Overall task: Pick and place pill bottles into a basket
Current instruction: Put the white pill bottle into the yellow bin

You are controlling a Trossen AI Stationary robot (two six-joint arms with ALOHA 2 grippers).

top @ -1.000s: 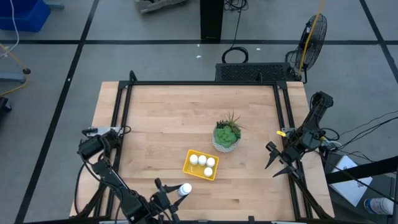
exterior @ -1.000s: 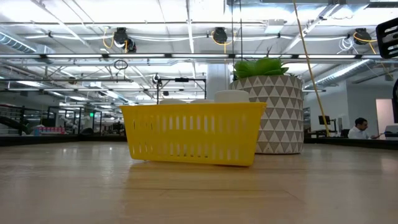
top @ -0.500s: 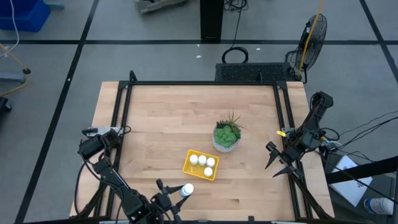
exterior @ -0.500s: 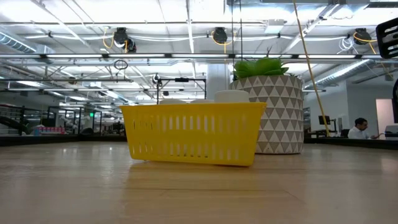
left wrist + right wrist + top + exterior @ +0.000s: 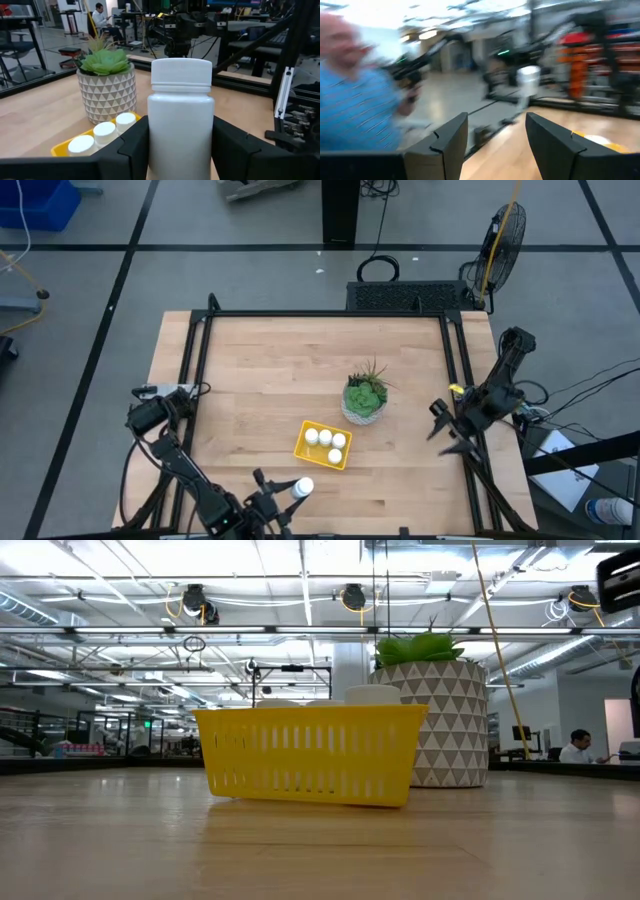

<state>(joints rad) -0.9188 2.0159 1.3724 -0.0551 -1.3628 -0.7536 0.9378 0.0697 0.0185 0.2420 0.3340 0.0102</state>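
The yellow basket (image 5: 322, 444) sits on the table in front of the plant pot, with several white pill bottles (image 5: 326, 439) standing in it. It also shows in the low view (image 5: 310, 752) and the left wrist view (image 5: 64, 148). My left gripper (image 5: 293, 493) is at the table's near edge, shut on one more white pill bottle (image 5: 181, 112). My right gripper (image 5: 447, 430) hangs open and empty near the table's right edge; its fingers are apart in its wrist view (image 5: 497, 140). My left gripper pinches the bottle's body (image 5: 150, 142), below the cap, between its two fingers (image 5: 131, 150). The fingers come level from the table's near left, pointing toward the basket. The bottle stands upright between them, cap up. The bottle is held up clear of the table.
A pale triangle-patterned pot with a green plant (image 5: 365, 398) stands just behind and right of the basket. A black frame rail (image 5: 455, 380) runs along the table's edges. A person in a blue shirt (image 5: 355, 95) shows blurred beyond the table.
My right gripper has swung and shifted a little toward the table's far edge, staying open; its wrist view is blurred by the motion. My left gripper keeps its hold on the bottle.
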